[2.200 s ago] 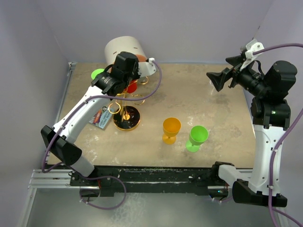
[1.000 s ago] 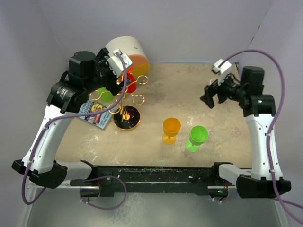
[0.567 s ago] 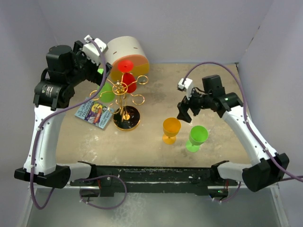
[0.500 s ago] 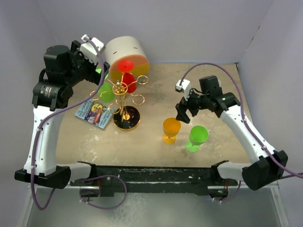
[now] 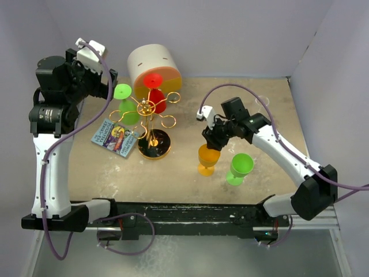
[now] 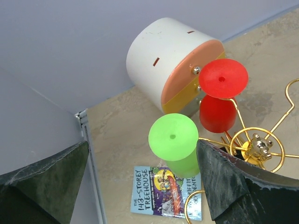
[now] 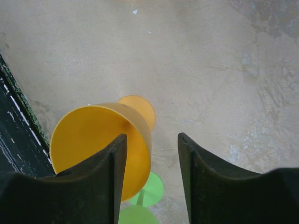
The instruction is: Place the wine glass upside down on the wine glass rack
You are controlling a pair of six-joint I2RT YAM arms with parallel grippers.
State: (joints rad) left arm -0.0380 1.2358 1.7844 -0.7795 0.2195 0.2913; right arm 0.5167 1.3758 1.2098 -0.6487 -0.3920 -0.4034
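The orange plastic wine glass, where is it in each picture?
Top external: the orange plastic wine glass stands low in the middle, under the right tool.
Left wrist: not in it.
Right wrist: lower left, partly behind one finger.
Shared landmark: the upright green plastic wine glass beside it, in the top and right wrist views.

Cream cylinder [image 5: 151,66] lying on its side at the far end. Flat face is peach up top, yellow below, w/ two small silver knobs, and it's turned toward the near side. Thin slots in the cream wall. Lavender wall [image 5: 230,34] sits right behind the cylinder. Book [image 5: 115,138], "143-Storey Treehouse", lies flat on the beige table [image 5: 190,86], nearer & a bit L of the cylinder, apart from it. Black rail [image 5: 190,210] runs along the near edge, well apart from the cylinder.
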